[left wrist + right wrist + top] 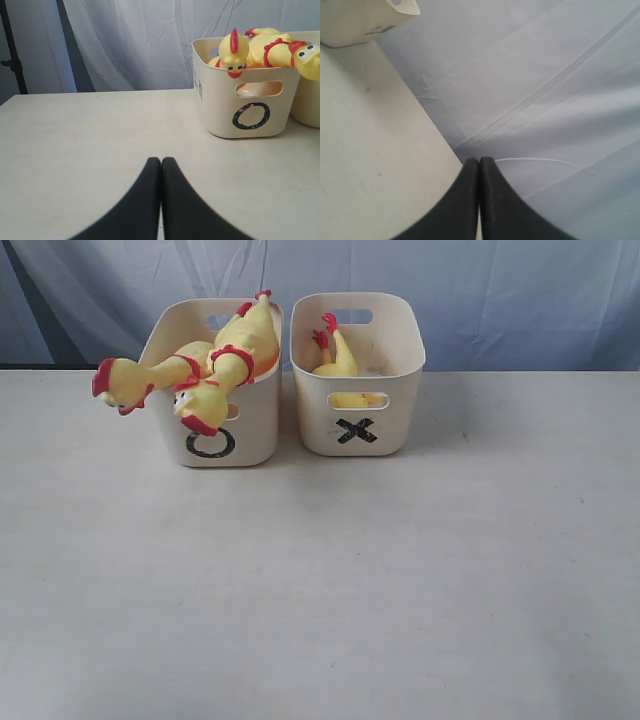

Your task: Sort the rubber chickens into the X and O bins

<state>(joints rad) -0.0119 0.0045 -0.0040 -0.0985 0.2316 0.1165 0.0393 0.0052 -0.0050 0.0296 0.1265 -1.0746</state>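
Two chickens (225, 365) overhang the O bin (258, 425) rim, may slip onto desk (320, 590); left hand (161, 161), right hand (479, 161) pressed together, empty.

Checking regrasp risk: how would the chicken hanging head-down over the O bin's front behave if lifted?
Probably floppy: the chicken bends over the O bin rim. Likely light: the bin sits level. Might drag the neighbouring chicken touching it.

1. Table (320, 590): pale, matte; spans 3 through 6 to 9 o'clock.
2. Curtain (500, 290): white, creased; 12 o'clock.
3. Dark gap (30, 325): in curtain, 10 o'clock.
4. Stand (12, 50): black, upright, beyond table.
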